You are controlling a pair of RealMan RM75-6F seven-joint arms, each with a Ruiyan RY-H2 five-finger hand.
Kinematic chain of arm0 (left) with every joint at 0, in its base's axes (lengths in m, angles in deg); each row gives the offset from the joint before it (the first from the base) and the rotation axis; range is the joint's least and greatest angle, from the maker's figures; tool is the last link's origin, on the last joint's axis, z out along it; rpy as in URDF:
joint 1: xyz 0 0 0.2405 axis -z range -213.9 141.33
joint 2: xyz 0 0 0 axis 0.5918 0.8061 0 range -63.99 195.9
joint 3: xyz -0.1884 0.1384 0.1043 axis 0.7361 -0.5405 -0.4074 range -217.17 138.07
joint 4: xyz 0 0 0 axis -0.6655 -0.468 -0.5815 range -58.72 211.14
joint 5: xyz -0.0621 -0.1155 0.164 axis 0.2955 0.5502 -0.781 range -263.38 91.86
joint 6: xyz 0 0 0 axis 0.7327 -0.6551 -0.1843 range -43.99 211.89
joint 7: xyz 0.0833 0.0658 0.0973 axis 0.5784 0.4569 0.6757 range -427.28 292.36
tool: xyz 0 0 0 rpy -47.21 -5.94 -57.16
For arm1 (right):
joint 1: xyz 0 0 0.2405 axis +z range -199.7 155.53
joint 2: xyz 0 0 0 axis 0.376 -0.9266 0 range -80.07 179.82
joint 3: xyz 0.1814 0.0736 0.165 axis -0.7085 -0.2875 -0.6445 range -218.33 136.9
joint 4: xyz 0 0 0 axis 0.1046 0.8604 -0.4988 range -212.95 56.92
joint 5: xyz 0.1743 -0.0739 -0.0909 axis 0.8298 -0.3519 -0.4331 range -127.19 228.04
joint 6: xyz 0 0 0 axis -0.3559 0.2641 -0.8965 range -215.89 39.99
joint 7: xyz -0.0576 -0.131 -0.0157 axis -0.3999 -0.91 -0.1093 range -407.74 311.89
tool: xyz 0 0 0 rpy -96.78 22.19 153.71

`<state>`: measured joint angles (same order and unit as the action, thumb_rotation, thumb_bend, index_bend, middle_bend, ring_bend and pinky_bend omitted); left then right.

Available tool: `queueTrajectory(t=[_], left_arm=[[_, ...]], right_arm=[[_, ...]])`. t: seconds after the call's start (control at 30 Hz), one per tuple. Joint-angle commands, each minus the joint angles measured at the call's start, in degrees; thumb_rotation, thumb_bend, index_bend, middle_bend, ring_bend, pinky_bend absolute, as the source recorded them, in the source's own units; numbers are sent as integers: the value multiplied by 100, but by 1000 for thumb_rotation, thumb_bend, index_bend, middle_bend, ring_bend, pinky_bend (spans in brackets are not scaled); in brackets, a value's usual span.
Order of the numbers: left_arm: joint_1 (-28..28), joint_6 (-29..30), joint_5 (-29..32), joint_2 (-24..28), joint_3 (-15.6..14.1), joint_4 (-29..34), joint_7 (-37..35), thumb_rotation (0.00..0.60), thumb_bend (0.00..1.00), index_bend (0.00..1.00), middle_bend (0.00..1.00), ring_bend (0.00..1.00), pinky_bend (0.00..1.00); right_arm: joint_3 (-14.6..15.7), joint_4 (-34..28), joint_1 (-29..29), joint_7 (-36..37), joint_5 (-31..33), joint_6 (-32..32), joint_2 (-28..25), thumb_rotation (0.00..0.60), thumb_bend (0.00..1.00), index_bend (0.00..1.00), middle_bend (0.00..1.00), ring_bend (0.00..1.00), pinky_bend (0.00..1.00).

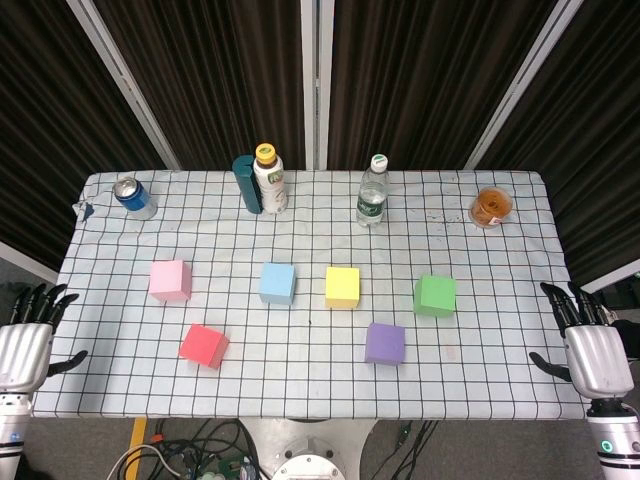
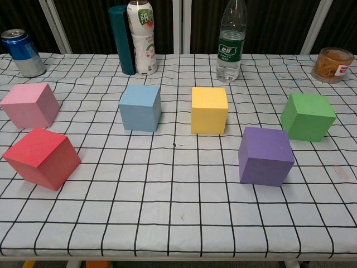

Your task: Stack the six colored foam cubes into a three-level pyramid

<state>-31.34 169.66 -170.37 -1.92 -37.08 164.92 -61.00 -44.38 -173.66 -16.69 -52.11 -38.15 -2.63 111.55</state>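
Across the middle of the table (image 1: 500,190), which is covered by a checked cloth, six foam cubes lie apart, none stacked. Four form a loose row: the pink cube (image 1: 170,280) toward the left edge, then the blue cube (image 1: 277,282), the yellow cube (image 1: 342,287) and the green cube (image 1: 435,296) toward the right edge. The red cube (image 1: 204,345) and the purple cube (image 1: 385,343) sit nearer the front edge; the red one is turned askew to the grid.

The left hand (image 1: 25,345) hangs off the front-left corner and the right hand (image 1: 592,350) off the front-right corner, both holding nothing with fingers spread.

Judging ahead, soft foam may deform or twist under a firm grip, so a cube could land crooked. A base row set with gaps or out of line would likely leave the second level unsteady. A hand coming in low could also nudge a neighbouring cube.

Along the back edge stand one blue can (image 1: 133,196), one dark teal container (image 1: 246,184) touching one white bottle (image 1: 269,180), one clear water bottle (image 1: 372,192) and one amber cup (image 1: 491,207).
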Motion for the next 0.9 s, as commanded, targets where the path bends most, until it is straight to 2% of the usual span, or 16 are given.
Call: queueTrajectory(t=[0.03,0.47,0.63,0.73,0.9], left_arm=[[-6,11,-3,-35,1,-34,-1,600,33,194,102,30,56],[7,73,-35,1,48,51,107,600,33,199,103,30,57],[18,62,-34,-19,56,26,104,600,33,204,102,30,57],[16,63,-54,-15,43,11,100,600,33,205,103,29,57],[21,96,-75,-14,65,-13,43,600,33,205,102,30,56]], right_arm=[[-3,-4,15,52,-21,-4,-3,600,14,0,136,15,111],[56,-102,133,461,-167,-174,-106,600,15,0,167,41,117],[27,-358,441,991,-306,-557,-233,600,98,4,230,85,117],[-74,-537,733,1118,-299,-907,-335,600,104,11,235,86,117],[-428,-843,1371,1020,-22,-1607,-256,600,96,16,233,86,119]])
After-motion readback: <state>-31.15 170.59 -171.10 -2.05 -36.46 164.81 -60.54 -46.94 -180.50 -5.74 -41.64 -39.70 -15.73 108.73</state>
